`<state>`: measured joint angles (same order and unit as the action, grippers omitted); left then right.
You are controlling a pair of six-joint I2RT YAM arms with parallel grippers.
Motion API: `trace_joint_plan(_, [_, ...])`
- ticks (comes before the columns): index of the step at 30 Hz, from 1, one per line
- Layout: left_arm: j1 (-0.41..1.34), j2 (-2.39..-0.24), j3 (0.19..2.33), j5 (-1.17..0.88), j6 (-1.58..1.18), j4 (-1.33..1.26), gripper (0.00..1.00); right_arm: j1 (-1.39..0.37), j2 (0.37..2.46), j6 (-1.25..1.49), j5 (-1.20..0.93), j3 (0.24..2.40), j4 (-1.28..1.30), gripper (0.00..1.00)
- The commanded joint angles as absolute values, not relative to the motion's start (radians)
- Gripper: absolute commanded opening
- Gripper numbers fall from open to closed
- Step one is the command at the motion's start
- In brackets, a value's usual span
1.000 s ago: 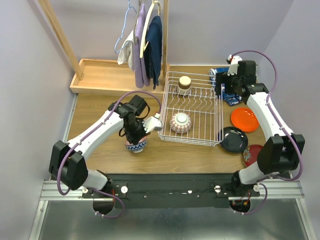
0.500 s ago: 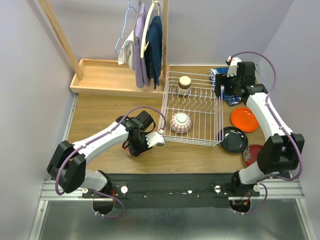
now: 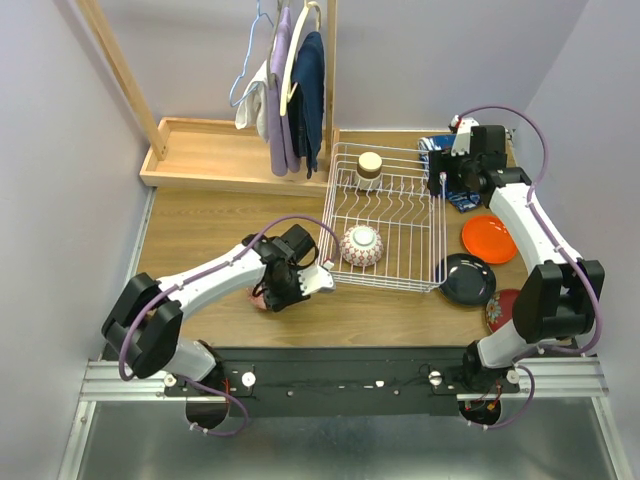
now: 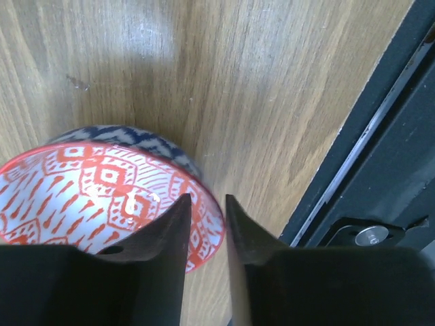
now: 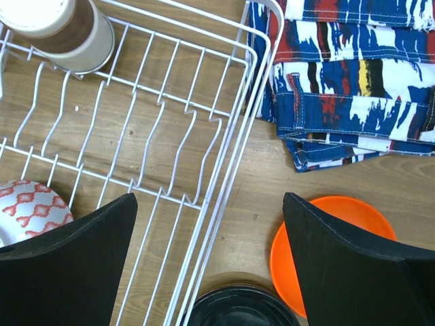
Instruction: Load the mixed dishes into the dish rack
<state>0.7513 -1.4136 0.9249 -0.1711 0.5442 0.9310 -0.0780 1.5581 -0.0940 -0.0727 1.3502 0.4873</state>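
Observation:
The small blue-patterned bowl, red and white inside, sits on the table near the front edge and shows as a sliver under my left arm. My left gripper is open by a narrow gap, one finger over the bowl's inside, the other outside its rim. The dish rack holds the red-white bowl and the tan cup. My right gripper hangs wide open and empty over the rack's right edge. Orange, black and dark red plates lie right of the rack.
A folded blue-red cloth lies behind the orange plate. A shallow wooden tray stands at the back left, with clothes on hangers beside it. The black front rail runs close to the blue-patterned bowl.
My left gripper has dropped and shifted a little toward the front at the blue-patterned bowl, and its jaws have gone from shut to slightly parted across the rim. The right arm has barely moved.

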Motion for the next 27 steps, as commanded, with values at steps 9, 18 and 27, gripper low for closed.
trace_joint_plan(9, [0.749, -1.349, 1.072, -0.124, 0.574, 1.133, 0.00, -0.072, 1.580, -0.095, -0.072, 1.390, 0.477, 0.95])
trace_joint_plan(18, [0.747, -1.409, 1.622, -0.130, 0.574, 1.328, 0.00, -0.072, 1.562, -0.110, -0.020, 1.371, 0.471, 0.96])
trace_joint_plan(27, [0.793, -1.747, 2.081, -0.446, 0.401, 1.167, 0.00, -0.071, 1.517, -0.140, 0.107, 1.342, 0.471, 0.97])
